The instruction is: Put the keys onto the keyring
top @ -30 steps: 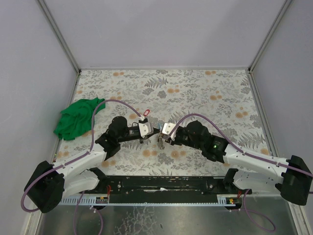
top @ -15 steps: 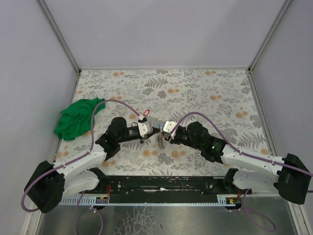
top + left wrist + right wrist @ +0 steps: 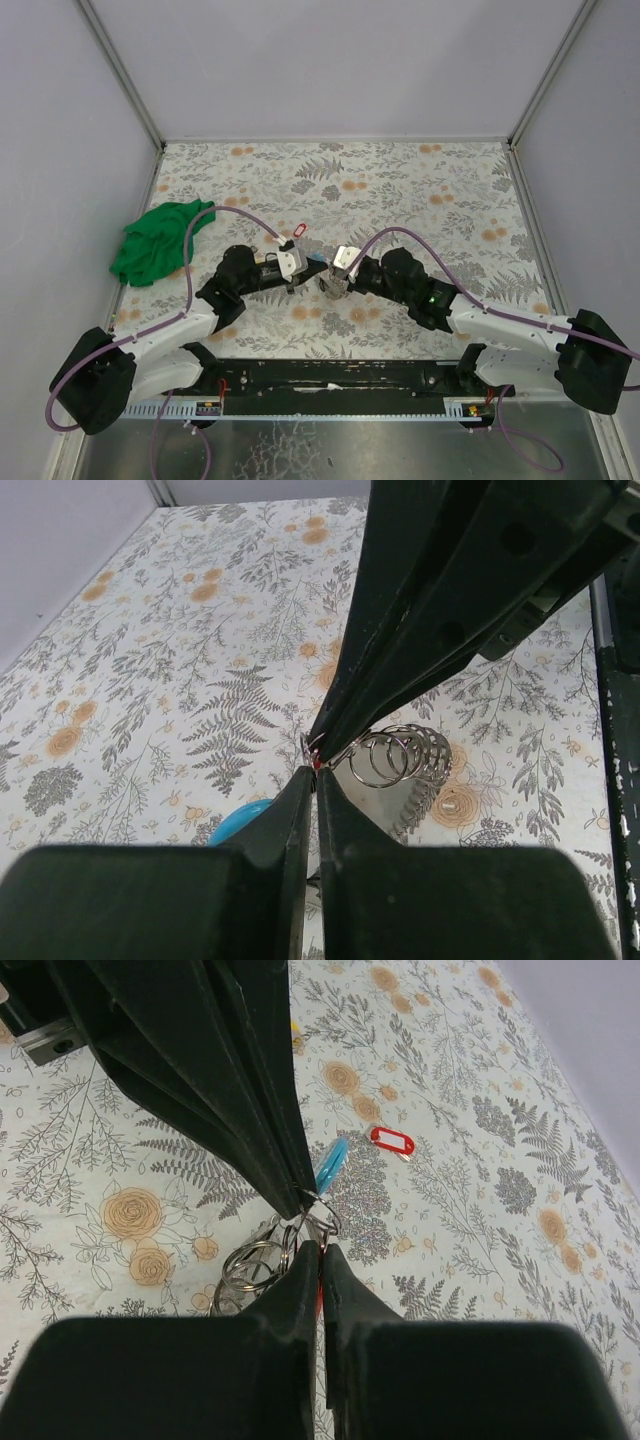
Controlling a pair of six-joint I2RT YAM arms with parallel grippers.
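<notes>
While the left gripper (image 3: pixel 312 780) has its fingers pressed together, the right gripper (image 3: pixel 318 1255) has its fingers together too, and the two meet tip to tip well above the table (image 3: pixel 450 180). A red sliver (image 3: pixel 318 1300) shows between the right fingers. I cannot tell whether it is a key tag, nor what the left pair pinches.

A bunch of small wire rings (image 3: pixel 395 755) sits right at the tips, at 3 o'clock of them in the left wrist view. Of the keyring, only the light-blue arc (image 3: pixel 330 1165) shows, just beyond the right tips at 12 o'clock. Its dark part is hidden by the fingers.

In the top view a red-tagged key (image 3: pixel 297 233) lies loose near the meeting point at 11 o'clock. A green cloth (image 3: pixel 160 243) is well apart at 9 o'clock.

Risks, as I judge them:
- Both pinches are on thin stuff at the very tips, so a small twist or pull apart could let it slip and drop.
- The fingertips are crowded and could knock each other and lose alignment.
- The wire rings could snag together.
- The fingers block both wrist views, so any threading is close to blind.
</notes>
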